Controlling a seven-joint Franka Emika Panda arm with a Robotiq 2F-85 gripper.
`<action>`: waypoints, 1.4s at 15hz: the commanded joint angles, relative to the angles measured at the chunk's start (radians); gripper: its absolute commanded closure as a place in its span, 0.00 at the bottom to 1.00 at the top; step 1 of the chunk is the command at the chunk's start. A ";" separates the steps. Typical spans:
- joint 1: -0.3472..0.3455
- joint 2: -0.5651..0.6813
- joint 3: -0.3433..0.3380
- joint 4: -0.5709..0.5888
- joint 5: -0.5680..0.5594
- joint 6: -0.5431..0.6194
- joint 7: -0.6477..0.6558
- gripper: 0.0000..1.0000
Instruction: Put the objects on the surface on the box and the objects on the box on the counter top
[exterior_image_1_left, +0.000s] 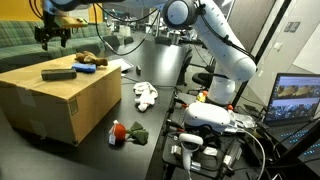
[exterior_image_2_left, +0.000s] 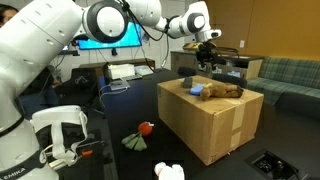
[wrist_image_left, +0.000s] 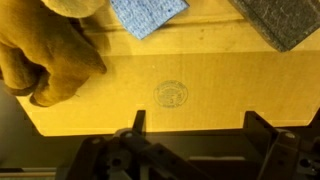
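1. Gripper (wrist_image_left: 200, 128): you are holding its fingers wide apart and empty above the cardboard box (wrist_image_left: 170, 95).
2. Brown plush toy (wrist_image_left: 50, 50): lying on the box top; likely soft and light, so pinch its thick middle.

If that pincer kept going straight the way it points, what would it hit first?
Most likely the bare top of the box, beside the brown toy. The open pincer points at it, and the wrist view shows nothing in between.
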 joint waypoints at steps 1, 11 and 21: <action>-0.050 0.031 0.081 0.021 0.058 0.019 -0.204 0.00; -0.123 0.006 0.274 -0.014 0.229 -0.293 -0.559 0.00; -0.104 -0.008 0.274 -0.143 0.173 -0.091 -0.648 0.00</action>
